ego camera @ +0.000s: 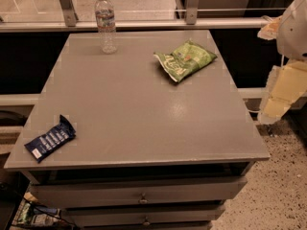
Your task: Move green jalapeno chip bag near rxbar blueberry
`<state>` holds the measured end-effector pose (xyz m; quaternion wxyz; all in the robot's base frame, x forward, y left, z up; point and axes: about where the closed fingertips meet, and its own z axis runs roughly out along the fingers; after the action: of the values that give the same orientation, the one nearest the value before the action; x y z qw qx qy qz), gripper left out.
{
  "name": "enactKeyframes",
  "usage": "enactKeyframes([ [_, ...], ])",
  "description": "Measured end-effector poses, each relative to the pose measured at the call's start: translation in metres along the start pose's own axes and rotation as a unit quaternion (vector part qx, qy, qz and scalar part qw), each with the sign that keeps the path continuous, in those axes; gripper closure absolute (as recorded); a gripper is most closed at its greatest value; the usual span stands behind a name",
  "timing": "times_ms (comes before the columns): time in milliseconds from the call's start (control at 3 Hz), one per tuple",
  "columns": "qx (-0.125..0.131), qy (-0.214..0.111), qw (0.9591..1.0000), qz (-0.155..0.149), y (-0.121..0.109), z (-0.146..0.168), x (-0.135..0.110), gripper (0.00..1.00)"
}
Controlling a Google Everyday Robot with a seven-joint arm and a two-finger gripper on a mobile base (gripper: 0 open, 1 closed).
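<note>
At the far left, low by the bench's front corner, lies the rxbar blueberry (50, 139). It is a small flat navy wrapper with crimped ends. Its white print is too fine to read, and one end reaches almost to the bench's left edge.

The bench (144, 114) is a grey, matte, smooth slab with a soft sheen. Shallow drawers with small knobs sit below it, and the lowest one is cut off by the bottom of the view. Under its left side sits a dim tangle that is hard to make out.

Near the back edge, left of centre, a clear plastic water bottle (106, 23) stands upright. It is ribbed, has a white cap, and carries a pale label.

Right of centre, towards the back, the green jalapeno chip bag (185, 60) lies flat on the bench. It is crinkly light-green foil with white lettering and a small red mark. It is well apart from the navy wrapper, diagonally across the top.

At the right border the pincer (274, 107) hangs beyond the bench's right edge, off the surface and touching nothing. It appears as blurred pale-yellow blocks beneath a white arm that the view's edge cuts off. It is fully open.
</note>
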<state>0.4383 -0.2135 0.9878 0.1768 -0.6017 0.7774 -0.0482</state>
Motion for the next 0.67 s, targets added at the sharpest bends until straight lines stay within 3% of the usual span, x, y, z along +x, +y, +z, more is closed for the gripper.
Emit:
enactKeyframes([
  [333, 0.0, 0.0, 1.0, 0.0, 0.0, 0.0, 0.0, 0.0],
  [667, 0.012, -0.014, 0.9998, 0.008, -0.018, 0.003, -0.002, 0.0],
])
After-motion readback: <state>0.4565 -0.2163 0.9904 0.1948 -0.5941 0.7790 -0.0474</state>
